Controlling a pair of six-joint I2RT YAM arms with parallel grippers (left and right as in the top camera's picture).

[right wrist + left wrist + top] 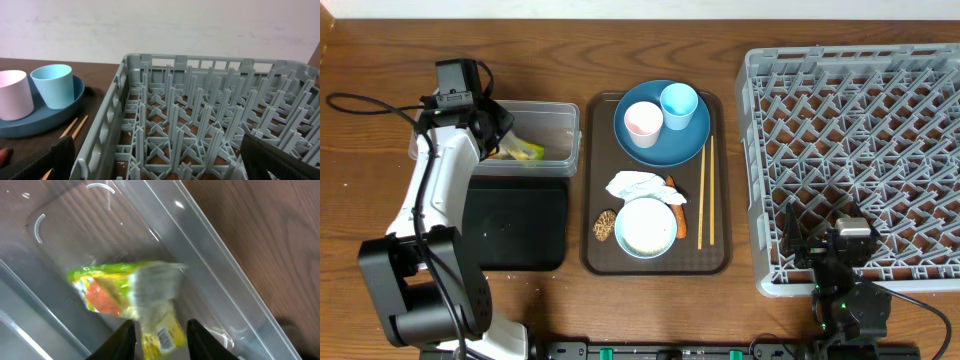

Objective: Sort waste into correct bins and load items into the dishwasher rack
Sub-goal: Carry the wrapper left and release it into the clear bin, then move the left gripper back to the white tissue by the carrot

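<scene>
My left pincer (160,337) hangs parted over clear tub (220,280), yellow-green wrapper (125,287) lying inside, tail between tips. Risk: tail snags tip, rides out on lift. Right pincer (160,155) spread wide, empty, at dishwasher rack (200,65) edge.

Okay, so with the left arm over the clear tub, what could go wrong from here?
The yellow-green wrapper lies partly between the parted fingers of the left gripper, so it might snag and ride out of the clear tub. The pink cup and blue cup stand on the dark-blue plate; lifting it first could topple them.
</scene>
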